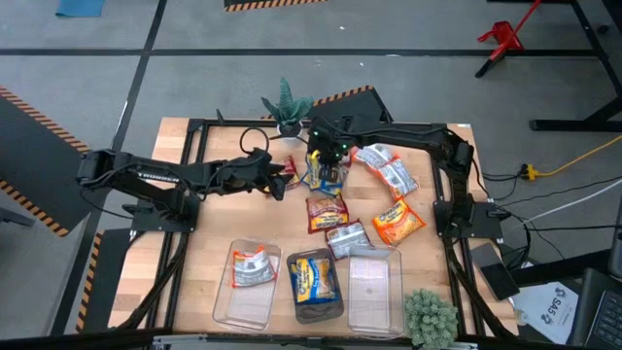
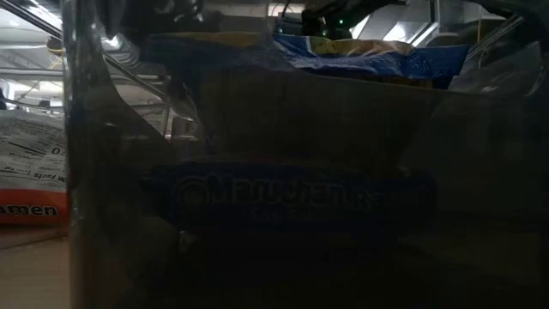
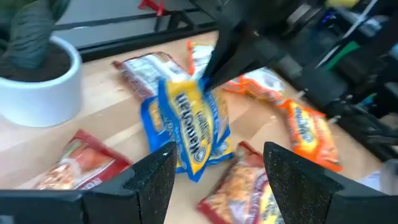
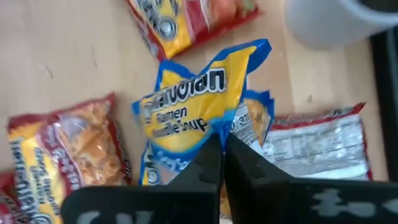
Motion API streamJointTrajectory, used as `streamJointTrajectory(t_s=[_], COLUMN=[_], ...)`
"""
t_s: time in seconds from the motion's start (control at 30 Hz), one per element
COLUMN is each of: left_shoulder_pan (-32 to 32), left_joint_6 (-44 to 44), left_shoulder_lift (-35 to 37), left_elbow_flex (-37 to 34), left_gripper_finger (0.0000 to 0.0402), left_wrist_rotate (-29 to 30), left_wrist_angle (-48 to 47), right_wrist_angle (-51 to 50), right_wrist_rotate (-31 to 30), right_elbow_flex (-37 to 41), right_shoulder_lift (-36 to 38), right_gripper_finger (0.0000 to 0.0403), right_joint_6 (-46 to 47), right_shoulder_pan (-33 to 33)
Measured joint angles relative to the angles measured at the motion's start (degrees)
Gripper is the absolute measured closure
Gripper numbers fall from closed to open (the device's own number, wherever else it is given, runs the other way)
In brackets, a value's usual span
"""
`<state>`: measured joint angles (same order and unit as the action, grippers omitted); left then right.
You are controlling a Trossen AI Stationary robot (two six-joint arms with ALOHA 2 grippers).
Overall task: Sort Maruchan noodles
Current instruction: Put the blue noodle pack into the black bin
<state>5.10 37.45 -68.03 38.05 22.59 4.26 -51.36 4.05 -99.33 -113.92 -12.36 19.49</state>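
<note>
Several Maruchan packets lie in the middle of the table: red-and-silver ones (image 1: 389, 172), an orange-red one (image 1: 328, 210) and an orange one (image 1: 399, 222). My right gripper (image 1: 327, 160) reaches in from the right and is shut on a blue-and-yellow packet (image 4: 193, 106), also seen in the left wrist view (image 3: 189, 124). A second blue-and-yellow packet (image 4: 256, 118) lies beneath it. My left gripper (image 3: 217, 180) is open and hovers level just left of the pile (image 1: 284, 181), beside a red packet (image 3: 74, 162). My right gripper pinches the blue-and-yellow packet's crumpled edge (image 4: 217, 123) between its two fingers (image 4: 210, 163), coming from above and pointing down. The packet hangs upright and buckled below the fingers (image 3: 214, 62). Whether its lower end (image 3: 196, 168) still touches the packets beneath, I cannot tell.
Two clear bins and, between them, a dark grey one stand along the near edge: the left one (image 1: 233, 297) holds a red-and-silver packet, the middle one (image 1: 303, 309) a blue-and-yellow packet, and the right one (image 1: 375, 287) shows nothing inside. A potted plant (image 1: 289, 109) stands at the far edge, another (image 1: 429, 316) at the near right corner.
</note>
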Motion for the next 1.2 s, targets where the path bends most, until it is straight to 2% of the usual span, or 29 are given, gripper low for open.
streamJointTrajectory(t_s=[0.33,0.47,0.63,0.77,0.87,1.07,1.2], left_shoulder_pan=[2.43,2.89,2.87,2.87,2.87,2.87,2.87], left_joint_6=[5.45,5.71,5.71,5.71,5.71,5.91,5.93], left_shoulder_lift=[-1.22,-3.21,-5.23,-6.02,-6.01,-6.03,-6.01], left_elbow_flex=[-8.72,-9.64,-9.67,-9.71,-9.71,-9.71,-9.71], left_gripper_finger=[0.0168,0.0168,0.0168,0.0168,0.0168,0.0168,0.0168], left_wrist_rotate=[2.18,1.59,0.69,0.69,0.70,0.26,0.22], left_wrist_angle=[9.88,12.08,14.82,17.76,18.24,18.90,18.92], right_wrist_angle=[0.24,0.32,-0.96,-2.01,-0.88,2.24,7.96], right_wrist_rotate=[1.21,1.07,0.15,-2.98,-5.83,-4.90,-4.73], right_elbow_flex=[-2.25,-2.25,-2.25,-2.25,-2.25,1.61,7.08], right_shoulder_lift=[0.01,0.01,0.01,0.01,0.01,0.07,0.02], right_gripper_finger=[0.0403,0.0403,0.0386,0.0323,0.0251,0.0104,0.0052], right_joint_6=[1.70,1.87,9.31,12.78,18.16,29.66,32.15], right_shoulder_pan=[-1.55,-2.42,-2.44,-2.11,-1.48,1.53,1.55])
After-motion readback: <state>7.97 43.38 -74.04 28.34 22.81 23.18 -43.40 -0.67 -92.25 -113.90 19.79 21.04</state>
